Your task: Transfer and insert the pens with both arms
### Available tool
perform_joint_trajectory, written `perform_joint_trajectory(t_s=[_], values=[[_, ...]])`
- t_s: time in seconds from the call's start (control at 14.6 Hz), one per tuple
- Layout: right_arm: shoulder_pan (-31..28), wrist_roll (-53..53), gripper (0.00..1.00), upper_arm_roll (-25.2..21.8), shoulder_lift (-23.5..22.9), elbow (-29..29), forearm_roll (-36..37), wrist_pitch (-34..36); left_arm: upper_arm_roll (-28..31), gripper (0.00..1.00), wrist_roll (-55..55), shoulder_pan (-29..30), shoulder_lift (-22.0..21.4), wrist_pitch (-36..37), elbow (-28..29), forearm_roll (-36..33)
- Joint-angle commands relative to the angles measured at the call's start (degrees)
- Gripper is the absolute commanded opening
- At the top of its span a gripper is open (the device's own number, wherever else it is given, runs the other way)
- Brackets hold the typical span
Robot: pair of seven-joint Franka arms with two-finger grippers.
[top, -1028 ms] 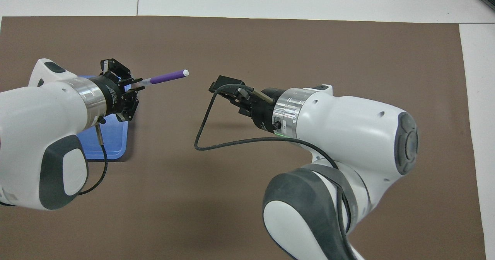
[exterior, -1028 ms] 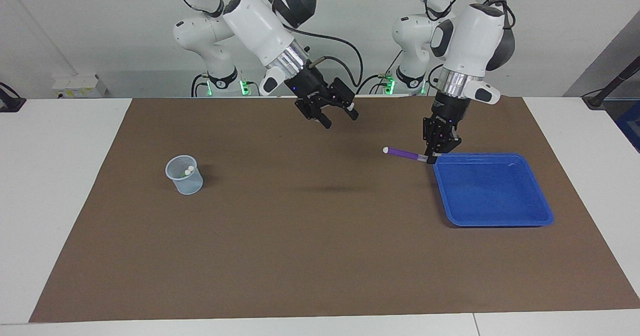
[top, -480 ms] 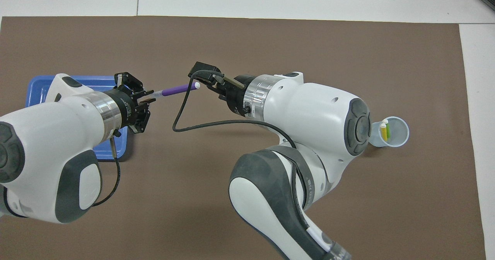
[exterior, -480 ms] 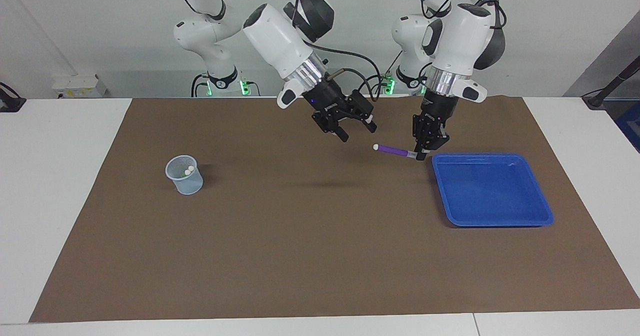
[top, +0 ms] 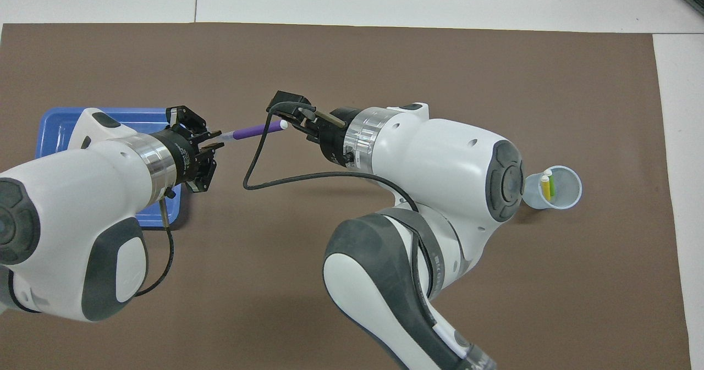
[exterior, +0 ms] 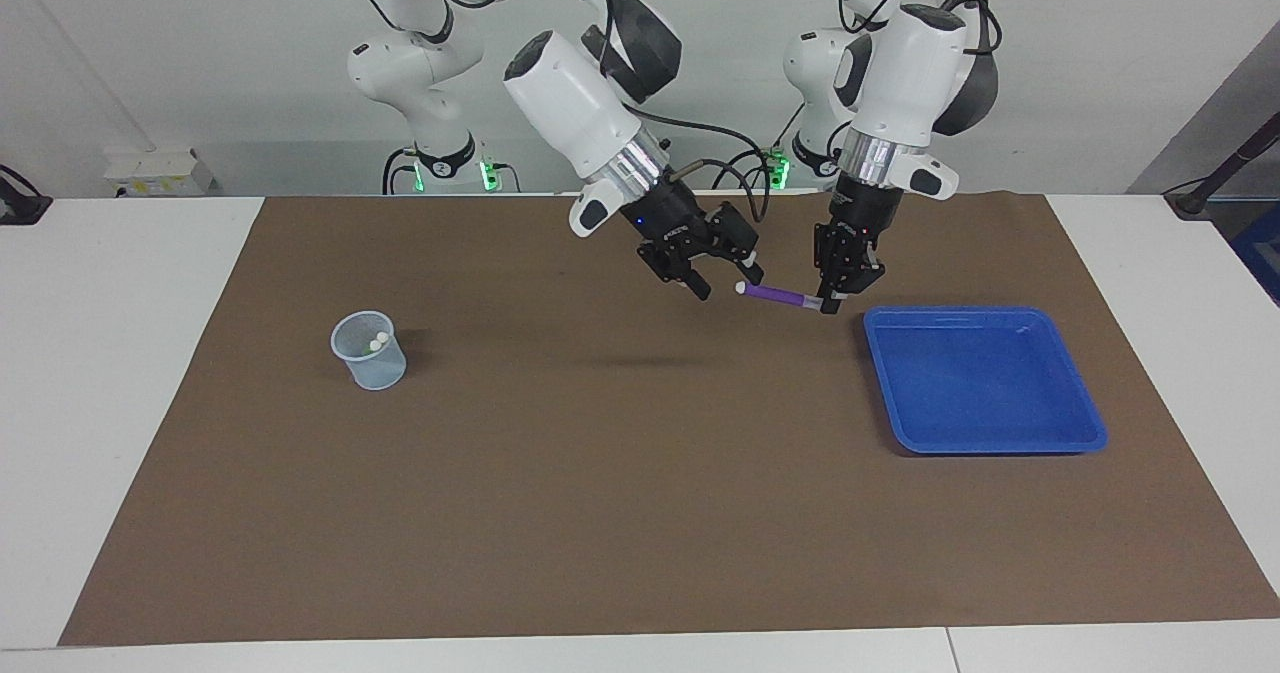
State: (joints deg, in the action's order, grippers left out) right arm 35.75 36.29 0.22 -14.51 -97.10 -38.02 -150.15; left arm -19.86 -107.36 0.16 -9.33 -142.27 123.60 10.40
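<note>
- Only the overhead view shows the colours in the cup (top: pixel 553 187): a yellow pen (top: pixel 545 186) and a lime green pen (top: pixel 552 187); the facing view shows just two white caps.
- The blue tray (exterior: pixel 985 433) holds nothing.
- The left gripper (exterior: pixel 838 293) is clenched on one end of the purple pen (exterior: pixel 778 295), held level over the brown mat (exterior: pixel 640 513).
- The right gripper (exterior: pixel 727 280) has its fingers spread, the pen's white cap just ahead of them.
</note>
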Motion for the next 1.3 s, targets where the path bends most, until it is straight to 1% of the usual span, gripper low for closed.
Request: perform_joint_trajectory(t_s=[0.0,0.14,0.21,0.27,0.34,0.55,0.82,0.96,1.03,1.16,1.23], values=[[0.64,-1.48,0.77,0.13,-1.75,1.47,-1.36,-0.76,0.7,0.0,-1.89,-1.13,-2.18,-1.25,2.35,-0.82],[0.55,-1.57,0.74,0.22,-2.28,1.83,-1.18,-0.76,0.44,0.0,-2.06,-1.13,-2.27,-1.25,2.44,-0.82],[0.55,-1.22,0.72,0.13,-2.72,3.31,-1.27,-0.76,0.27,0.0,-2.06,-1.13,-2.35,-1.25,2.44,-0.82],[0.55,-1.13,0.66,0.13,-3.15,4.45,-1.44,-0.76,0.26,0.0,-2.06,-1.13,-2.44,-1.25,2.44,-0.82],[0.55,-1.04,0.59,0.13,-3.25,4.64,-1.44,-0.76,0.26,0.0,-2.15,-1.13,-2.44,-1.25,2.44,-0.82],[0.55,-1.13,0.43,0.22,-3.25,4.64,-1.44,-0.76,0.18,0.0,-2.15,-1.13,-2.53,-1.17,2.44,-0.82],[0.73,-1.04,0.38,0.22,-3.25,4.64,-1.53,-0.67,0.18,0.0,-3.55,-1.04,-2.53,-1.16,2.44,-0.82],[0.9,-1.13,0.3,0.22,-3.25,4.64,-1.53,-0.76,0.18,0.0,-3.73,-1.04,-2.53,-1.16,2.44,-0.82],[0.9,-1.13,0.24,0.22,-3.25,4.64,-1.53,-0.67,0.18,0.0,-3.82,-1.12,-2.53,-1.16,2.44,-0.82],[0.82,-1.22,0.01,0.22,-3.25,4.64,-1.53,-0.67,0.18,0.0,-3.82,-1.13,-2.53,-1.16,2.44,-0.82],[0.82,-1.22,0.0,0.22,-3.25,4.64,-1.53,-0.67,0.09,0.0,-3.82,-1.13,-2.53,-1.16,2.44,-0.82]])
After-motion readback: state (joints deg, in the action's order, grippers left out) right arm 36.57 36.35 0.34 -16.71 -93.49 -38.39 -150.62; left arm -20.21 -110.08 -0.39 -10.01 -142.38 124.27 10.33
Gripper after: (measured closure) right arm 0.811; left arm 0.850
